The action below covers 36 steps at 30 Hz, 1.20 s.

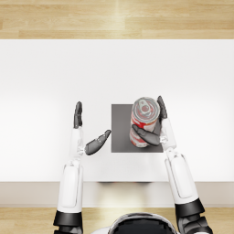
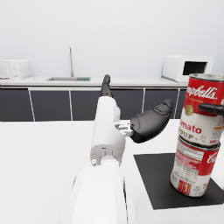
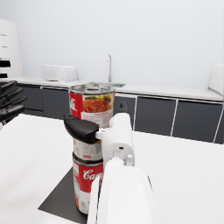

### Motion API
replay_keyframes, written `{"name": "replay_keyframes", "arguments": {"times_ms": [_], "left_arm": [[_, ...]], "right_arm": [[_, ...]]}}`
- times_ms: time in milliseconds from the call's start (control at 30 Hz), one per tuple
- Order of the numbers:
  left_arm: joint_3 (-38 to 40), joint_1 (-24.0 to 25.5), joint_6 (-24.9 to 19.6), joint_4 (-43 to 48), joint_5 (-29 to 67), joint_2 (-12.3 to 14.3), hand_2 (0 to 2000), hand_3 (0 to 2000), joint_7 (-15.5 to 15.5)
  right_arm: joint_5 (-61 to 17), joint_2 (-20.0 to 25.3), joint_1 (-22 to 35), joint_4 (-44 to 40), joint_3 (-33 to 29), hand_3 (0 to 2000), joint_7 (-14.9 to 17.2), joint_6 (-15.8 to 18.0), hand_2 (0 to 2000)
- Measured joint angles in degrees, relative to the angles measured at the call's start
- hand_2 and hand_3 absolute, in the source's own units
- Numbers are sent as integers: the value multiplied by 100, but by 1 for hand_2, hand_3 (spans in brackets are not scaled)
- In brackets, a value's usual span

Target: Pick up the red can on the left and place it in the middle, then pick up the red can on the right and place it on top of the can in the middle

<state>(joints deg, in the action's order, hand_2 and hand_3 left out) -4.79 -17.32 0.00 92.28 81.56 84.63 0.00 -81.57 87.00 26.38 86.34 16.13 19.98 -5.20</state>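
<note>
The right hand point(image 1: 153, 128) has its fingers point(image 3: 81, 128) grasping the top can point(image 2: 202, 114), which sits on the bottom can point(image 2: 194, 171) on the dark mat point(image 1: 121, 130), while the left hand point(image 1: 89, 132) hangs released beside it over the tabletop point(image 1: 45, 91).

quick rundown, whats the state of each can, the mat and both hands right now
upper can: upright, stacked on the lower can, gripped by the right hand
lower can: upright on the dark mat, carrying the upper can
dark mat: flat on the white table, under the stack
right hand: closed around the upper can
left hand: empty, fingers apart, beside the mat
</note>
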Motion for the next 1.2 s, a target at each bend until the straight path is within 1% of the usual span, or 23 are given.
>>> {"name": "replay_keyframes", "arguments": {"times_ms": [400, 600, 633, 667, 700, 733, 800, 867, 933, 1033, 1200], "left_arm": [[-2, -203, 0, 232, 0, 95, 0, 0, 0], [272, -410, 0, 393, 0, 136, 0, 0, 0], [354, -471, 0, 414, 0, 138, 0, 0, 0], [437, -531, 0, 435, -1, 139, 0, 0, 0], [521, -593, 0, 457, -1, 137, 0, 0, 0], [611, -658, 0, 477, -1, 133, 0, 0, 0], [766, -775, 0, 482, -2, 121, 0, 0, 0], [932, -872, 0, 446, -2, 107, 0, 0, 0], [1068, -917, 0, 387, -2, 98, 0, 0, 0], [1215, -898, 0, 330, -3, 99, 0, 0, 0], [1294, -878, 0, 303, -3, 102, 0, 0, 0]], "right_arm": [[0, 234, 221, 1488, -368, 0, 2, -66, 0], [1, 276, 280, 1793, -543, 0, 2, -49, 0], [-1, 280, 291, 1905, -817, 0, -349, 112, 0], [0, 277, 305, 1976, -1078, 0, -816, 228, 0], [1, 272, 316, 2016, -1303, 0, -1150, 310, 0], [2, 266, 325, 2026, -1513, 0, -1390, 370, 0], [3, 249, 343, 1982, -1864, 0, -1686, 443, 0], [4, 237, 349, 1885, -2155, 0, -1837, 480, 0], [5, 233, 330, 1780, -2339, 0, -1915, 499, 0], [5, 237, 269, 1639, -2493, 0, -1967, 512, 0], [5, 243, 228, 1569, -2572, 0, -1992, 518, 0]]}}
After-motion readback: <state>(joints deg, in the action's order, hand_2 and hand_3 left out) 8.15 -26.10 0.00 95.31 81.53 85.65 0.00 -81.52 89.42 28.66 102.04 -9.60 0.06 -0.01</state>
